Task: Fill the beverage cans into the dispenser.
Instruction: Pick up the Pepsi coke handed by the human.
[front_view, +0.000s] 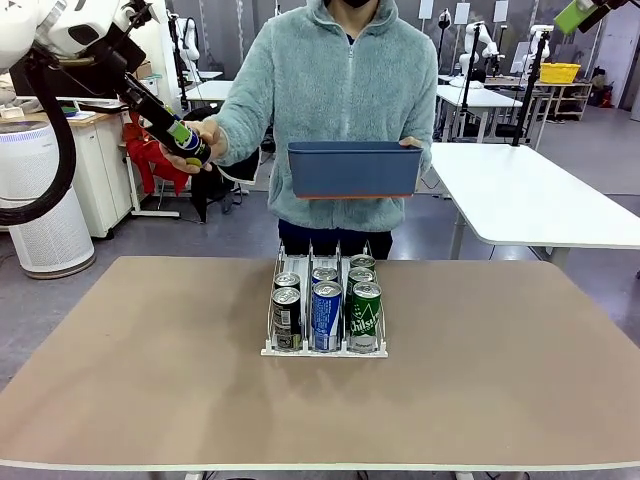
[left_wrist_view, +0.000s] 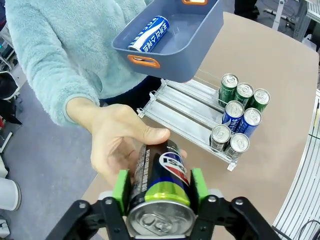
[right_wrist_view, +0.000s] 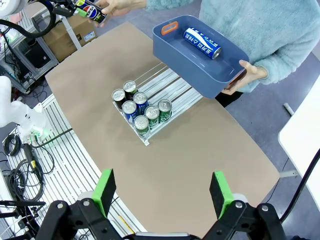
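Upper left of front view: left pincer (front_view: 191, 149) is up off the counter (front_view: 500, 380), beyond its far left corner. It is pinching a dark can (front_view: 186, 138). Left wrist view shows it at bottom centre, with a green pad pressed on each side of the can near its silver top. A person's hand (left_wrist_view: 120, 142) is wrapped around the far end of the same can, so both have it.

Centre of front view: dispenser (front_view: 322, 351) sits mid-counter with 7 cans upright, all crowded at the near end of the lanes.
- Left lane: 2 dark cans (front_view: 287, 318)
- Middle lane: 2 blue cans (front_view: 327, 315)
- Right lane: 3 green cans (front_view: 365, 315)

The far part of all 3 lanes is bare in the left wrist view.

Above the dispenser, upper centre: blue tub (front_view: 355, 168) is in the air, held at its right end by the person's other hand (front_view: 412, 143). Top of right wrist view: 1 loose blue can (right_wrist_view: 202, 43) lies on its side inside the tub.

Bottom of right wrist view: right pincer (right_wrist_view: 162, 187) has its pads spread wide with nothing between them. It sits high over the counter, well apart from the dispenser. In the front view only a green pad shows, at the top right corner.
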